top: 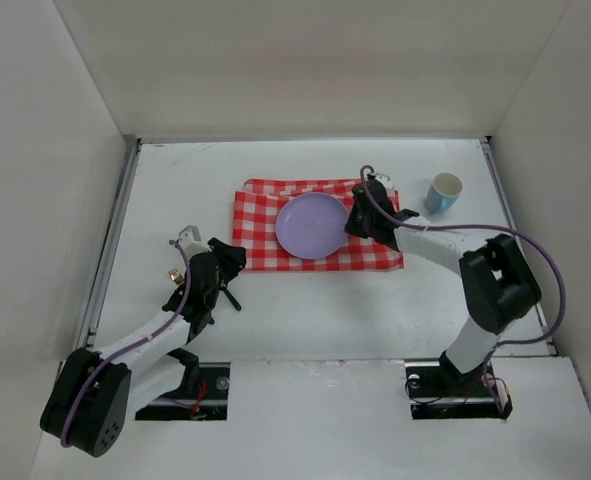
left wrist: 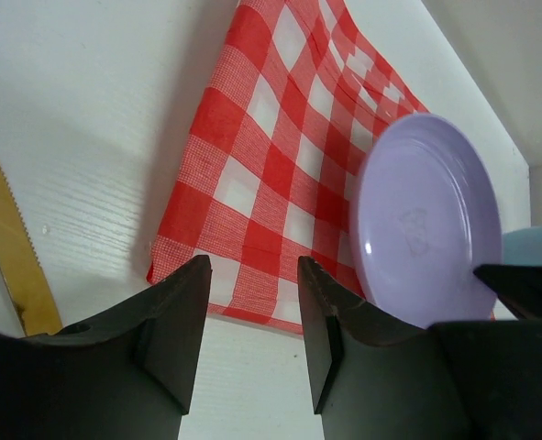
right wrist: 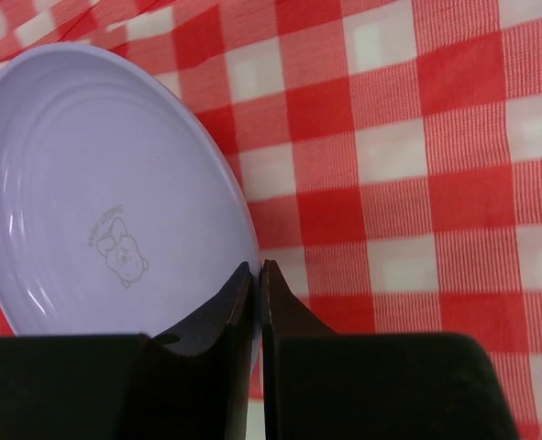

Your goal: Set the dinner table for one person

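- Desk (top: 375, 300): the white top fills your overhead view between the side rails.
- Red-checked cloth (top: 260, 225) lies on it toward 12 o'clock, with the lilac plate (top: 310, 225) on the cloth.
- Right claw (right wrist: 258, 270): closed at the plate's 3 o'clock rim. You cannot tell whether the rim is pinched.
- Left claw (left wrist: 252, 266): jaws spread apart, over bare desk at the cloth's 8 o'clock.
- Gold knife (left wrist: 14, 247) lies flat on the desk beside that claw.
- Blue cup (top: 443, 192) stands at the plate's 2 o'clock.

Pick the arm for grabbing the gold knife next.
Left. The left gripper, open, sits right beside the knife; the right gripper is shut at the plate rim, over the cloth, farther away.
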You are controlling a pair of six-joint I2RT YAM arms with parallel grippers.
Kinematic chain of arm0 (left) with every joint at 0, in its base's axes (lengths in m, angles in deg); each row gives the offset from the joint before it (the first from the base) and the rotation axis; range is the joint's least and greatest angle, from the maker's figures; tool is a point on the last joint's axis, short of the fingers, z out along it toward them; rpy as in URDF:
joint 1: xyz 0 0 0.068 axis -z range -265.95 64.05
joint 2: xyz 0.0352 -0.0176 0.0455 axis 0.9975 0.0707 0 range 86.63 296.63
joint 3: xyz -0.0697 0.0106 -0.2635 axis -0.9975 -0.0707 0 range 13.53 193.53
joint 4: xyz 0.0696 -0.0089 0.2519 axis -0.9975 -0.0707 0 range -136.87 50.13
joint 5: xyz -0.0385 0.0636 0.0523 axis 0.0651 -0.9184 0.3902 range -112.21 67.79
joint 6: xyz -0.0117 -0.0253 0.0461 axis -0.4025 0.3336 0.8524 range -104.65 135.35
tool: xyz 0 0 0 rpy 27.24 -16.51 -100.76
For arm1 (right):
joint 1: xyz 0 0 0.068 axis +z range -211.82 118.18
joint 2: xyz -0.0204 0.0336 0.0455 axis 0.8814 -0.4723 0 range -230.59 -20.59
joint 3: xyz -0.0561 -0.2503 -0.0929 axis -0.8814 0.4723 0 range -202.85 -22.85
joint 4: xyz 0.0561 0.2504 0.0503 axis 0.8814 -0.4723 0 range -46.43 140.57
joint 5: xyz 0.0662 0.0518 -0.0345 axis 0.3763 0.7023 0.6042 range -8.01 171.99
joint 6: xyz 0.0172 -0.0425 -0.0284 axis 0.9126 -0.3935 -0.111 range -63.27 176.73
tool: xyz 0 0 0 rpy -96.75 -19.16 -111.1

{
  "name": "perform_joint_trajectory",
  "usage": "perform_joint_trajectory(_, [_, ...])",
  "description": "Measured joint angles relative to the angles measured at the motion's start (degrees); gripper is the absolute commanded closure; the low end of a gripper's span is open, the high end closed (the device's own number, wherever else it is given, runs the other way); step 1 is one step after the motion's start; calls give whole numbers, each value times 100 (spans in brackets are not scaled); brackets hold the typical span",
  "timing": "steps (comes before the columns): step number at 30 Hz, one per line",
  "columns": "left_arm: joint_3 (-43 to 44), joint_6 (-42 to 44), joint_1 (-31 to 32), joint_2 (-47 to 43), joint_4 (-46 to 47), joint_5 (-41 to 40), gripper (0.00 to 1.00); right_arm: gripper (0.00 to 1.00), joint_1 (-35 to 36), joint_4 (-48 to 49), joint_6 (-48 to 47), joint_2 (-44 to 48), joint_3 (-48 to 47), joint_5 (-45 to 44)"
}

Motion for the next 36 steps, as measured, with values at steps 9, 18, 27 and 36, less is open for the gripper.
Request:
perform_joint_trajectory(9, [-11,0,96,133,170,7,60,87,-199,11,166,-789,-400,98])
perform_joint_trajectory(18, [-11,-2,129,251,232,13,60,49,-223,70,269,-820,-398,125])
perform_joint_trajectory(27, [-11,-11,166,260,262,31,60,53,-420,50,-13,1010,350,57])
perform_joint_trajectory(36, [-11,-17,210,247,295,28,60,62,-1996,-232,-378,2667,1150,-1047])
